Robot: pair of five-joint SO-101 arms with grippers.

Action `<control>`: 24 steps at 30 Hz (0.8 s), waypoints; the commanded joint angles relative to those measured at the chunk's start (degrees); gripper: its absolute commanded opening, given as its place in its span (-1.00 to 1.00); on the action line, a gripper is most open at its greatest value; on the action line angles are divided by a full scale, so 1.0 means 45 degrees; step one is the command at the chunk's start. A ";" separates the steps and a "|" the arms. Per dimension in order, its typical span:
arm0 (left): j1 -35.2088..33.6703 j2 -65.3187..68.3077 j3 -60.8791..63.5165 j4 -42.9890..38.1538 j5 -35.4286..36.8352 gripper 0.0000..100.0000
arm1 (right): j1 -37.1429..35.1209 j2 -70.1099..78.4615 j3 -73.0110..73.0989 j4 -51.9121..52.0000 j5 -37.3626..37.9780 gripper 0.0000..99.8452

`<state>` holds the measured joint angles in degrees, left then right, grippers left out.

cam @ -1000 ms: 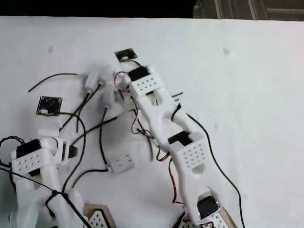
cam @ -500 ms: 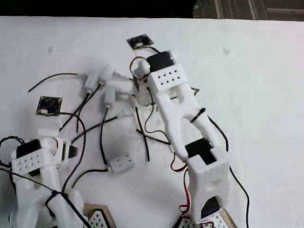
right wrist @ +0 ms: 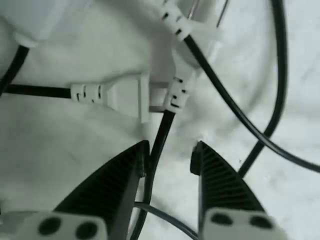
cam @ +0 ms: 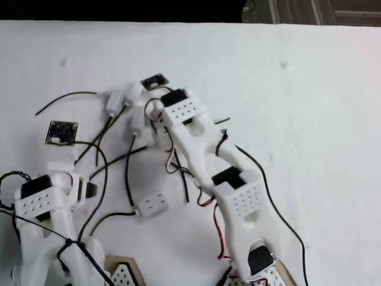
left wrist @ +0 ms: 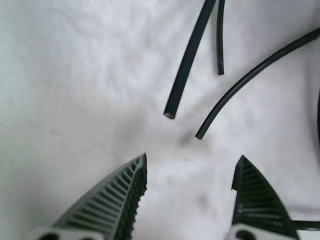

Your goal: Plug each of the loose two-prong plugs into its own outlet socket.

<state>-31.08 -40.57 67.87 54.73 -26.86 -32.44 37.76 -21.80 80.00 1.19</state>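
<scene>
Right half of the bench (cam: pixel 315 119) is bare, so free passage there. Left-centre is a tangle: black cables (cam: pixel 126 167) cross the space between both arms, and the right arm (cam: pixel 202 149) lies diagonally over them, closing off that side. Right hand (right wrist: pixel 170 150) stands parted with a black cable (right wrist: pixel 155 150) running up through the gap (hugging one finger). Just ahead a white plug (right wrist: pixel 120 95) lies across the path, with a second plug (right wrist: pixel 200 32) beyond. Left hand (left wrist: pixel 192 160) is parted over bare bench; loose cable ends (left wrist: pixel 170 114) sit just ahead, open surface beside them. White socket block (cam: pixel 153 204) sits between the arms.
</scene>
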 commanded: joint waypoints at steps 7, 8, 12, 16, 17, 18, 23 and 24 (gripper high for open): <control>0.0049 -0.0264 0.0000 -0.0215 -0.0059 -0.44 | 0.0107 -0.0635 -0.0039 0.0322 0.0176 -0.97; 0.0049 -0.0264 0.0000 -0.0215 -0.0059 -0.44 | 0.0147 -0.0987 -0.0039 0.0537 0.0176 -0.97; 0.0049 -0.0264 0.0000 -0.0215 -0.0059 -0.44 | 0.0381 -0.3077 0.0039 0.1631 0.0176 -0.97; 0.0049 -0.0264 0.0000 -0.0234 -0.0059 -0.44 | 0.0674 -0.5519 0.0059 0.2979 0.0098 -0.97; 0.0049 -0.0264 0.0000 -0.0234 -0.0059 -0.44 | 0.0772 -0.6144 0.0059 0.3253 0.0078 -0.97; 0.0049 -0.0264 0.0000 -0.0234 -0.0059 -0.44 | 0.0908 -0.6750 0.0059 0.3526 0.0078 -0.97; 0.0049 -0.0264 0.0000 -0.0234 -0.0059 -0.44 | 0.2061 -0.9426 0.0547 0.4034 -0.0527 -0.97; 0.0049 -0.0264 0.0000 -0.0234 -0.0059 -0.44 | 0.2335 -0.9915 0.0840 0.4034 -0.1074 -0.97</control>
<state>-31.08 -40.57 67.87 54.64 -26.86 -25.49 1.63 -19.60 97.41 0.48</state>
